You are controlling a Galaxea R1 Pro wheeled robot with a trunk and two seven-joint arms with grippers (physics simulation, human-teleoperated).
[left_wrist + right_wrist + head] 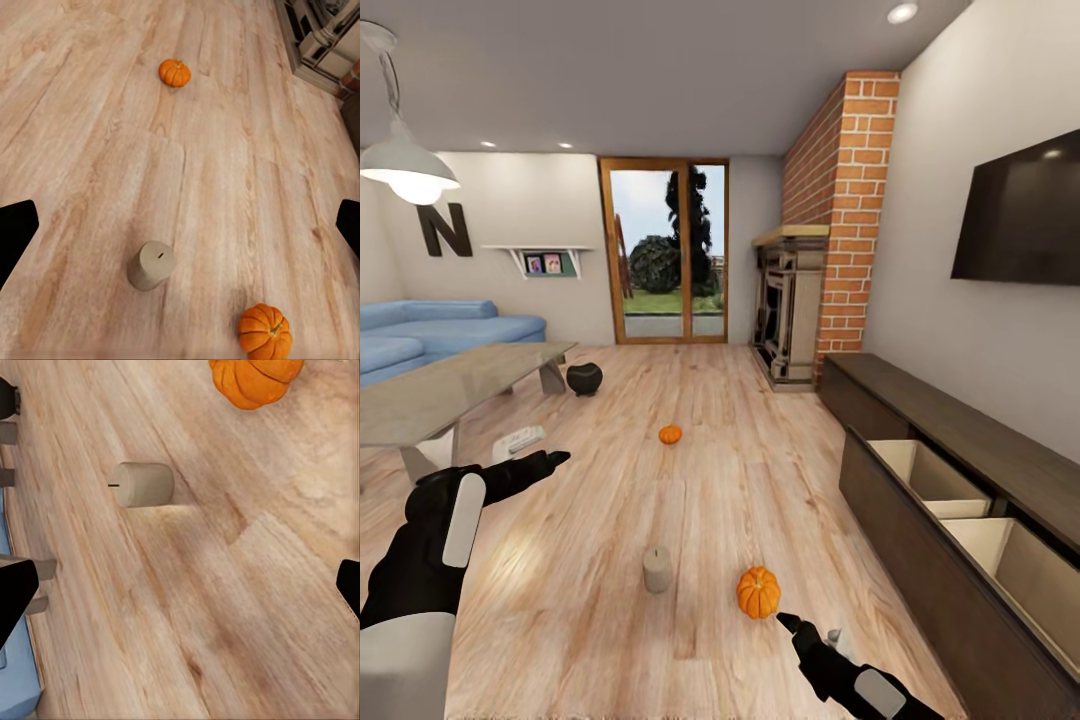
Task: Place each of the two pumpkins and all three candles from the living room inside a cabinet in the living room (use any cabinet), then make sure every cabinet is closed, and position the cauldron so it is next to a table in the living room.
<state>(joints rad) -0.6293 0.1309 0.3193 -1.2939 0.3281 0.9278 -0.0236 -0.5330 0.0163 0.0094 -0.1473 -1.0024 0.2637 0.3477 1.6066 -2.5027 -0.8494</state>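
Little looks done: the near pumpkin, far pumpkin and one candle sit on the floor, while the cabinet drawers gape empty. Both the left hand and right hand are released, holding nothing. The cauldron already stands near the coffee table.

Only one readable sign: a large dark capital letter "N", fixed on the white back wall at the left side, just above and beside a small white shelf. Two small framed pictures on this shelf, too small and blurred for reading anything. No text, brand or number readable on the black TV or elsewhere in the wrist views.
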